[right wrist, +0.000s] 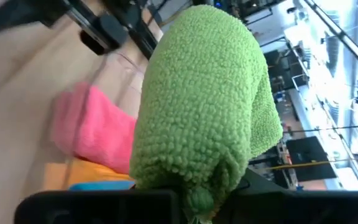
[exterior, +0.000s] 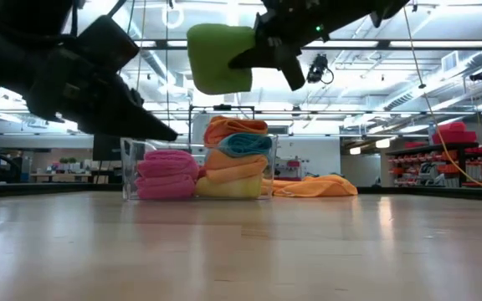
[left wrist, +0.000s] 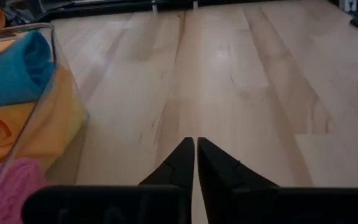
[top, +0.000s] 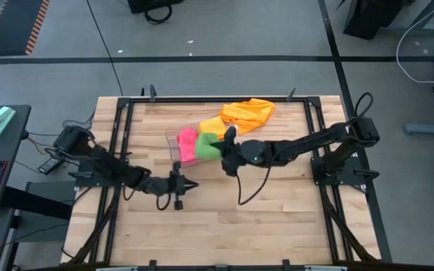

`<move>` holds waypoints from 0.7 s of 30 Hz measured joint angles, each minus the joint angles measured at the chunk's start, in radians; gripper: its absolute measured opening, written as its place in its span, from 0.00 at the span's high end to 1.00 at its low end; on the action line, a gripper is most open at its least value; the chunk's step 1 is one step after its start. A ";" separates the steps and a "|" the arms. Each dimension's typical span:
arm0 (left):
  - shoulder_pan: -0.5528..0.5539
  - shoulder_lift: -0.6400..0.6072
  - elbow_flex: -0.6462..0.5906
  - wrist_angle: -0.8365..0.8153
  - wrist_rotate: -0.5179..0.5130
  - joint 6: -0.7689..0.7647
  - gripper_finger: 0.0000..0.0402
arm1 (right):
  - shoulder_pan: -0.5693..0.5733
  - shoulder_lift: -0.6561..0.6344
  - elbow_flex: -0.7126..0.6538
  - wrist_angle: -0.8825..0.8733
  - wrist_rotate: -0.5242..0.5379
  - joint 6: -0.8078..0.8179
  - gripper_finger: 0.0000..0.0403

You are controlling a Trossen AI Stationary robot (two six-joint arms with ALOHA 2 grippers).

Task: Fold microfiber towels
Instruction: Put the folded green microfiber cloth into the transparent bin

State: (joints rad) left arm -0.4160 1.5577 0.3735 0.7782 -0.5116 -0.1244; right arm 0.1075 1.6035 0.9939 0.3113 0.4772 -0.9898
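A folded green towel (exterior: 218, 58) is in the air above the clear bin (exterior: 129, 167), with my right gripper (exterior: 253, 50) shut on it. Inside the bin, a stack of folded pink towels (exterior: 167, 174) stands beside a stack of orange, blue and yellow ones (exterior: 237, 159). A loose orange towel (top: 247, 113) lies crumpled on the table's far side. My left gripper (top: 189, 184) is shut on nothing, low over the table on the bin's near side, its fingertips (left wrist: 196, 149) pointing across bare wood. My right gripper pinches the folded green towel at one end (right wrist: 197, 190) between its two fingers, several layers bunched together. The fingers come nearly level from the table's right. The towel sticks out beyond them, lifted clear of table and bin.
Black frame rails (top: 126, 113) run along the table's edges. Bare wood (top: 262, 218) takes up the near half of the table. A cable (top: 251, 188) loops below the right arm.
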 joint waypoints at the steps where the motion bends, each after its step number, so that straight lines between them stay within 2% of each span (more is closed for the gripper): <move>1: 0.000 -0.012 -0.007 -0.001 0.001 0.000 0.93 | -0.006 0.000 0.000 0.009 -0.002 -0.010 0.89; 7: 0.003 -0.057 -0.009 -0.001 0.000 0.045 0.96 | -0.050 0.000 0.000 0.077 -0.087 -0.088 0.89; 12: 0.022 -0.102 -0.009 -0.021 0.001 0.111 0.98 | -0.103 0.001 0.022 0.109 -0.112 -0.136 0.89; 15: 0.038 -0.185 -0.009 -0.089 0.001 0.149 0.96 | -0.138 0.017 0.062 0.087 -0.185 -0.129 0.89; 21: 0.088 -0.394 -0.008 -0.306 0.001 0.137 0.96 | -0.180 0.124 0.180 0.063 -0.234 -0.181 0.89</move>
State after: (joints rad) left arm -0.3276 1.1637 0.3652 0.4723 -0.5110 0.0129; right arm -0.0724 1.7276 1.1737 0.3744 0.2427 -1.1708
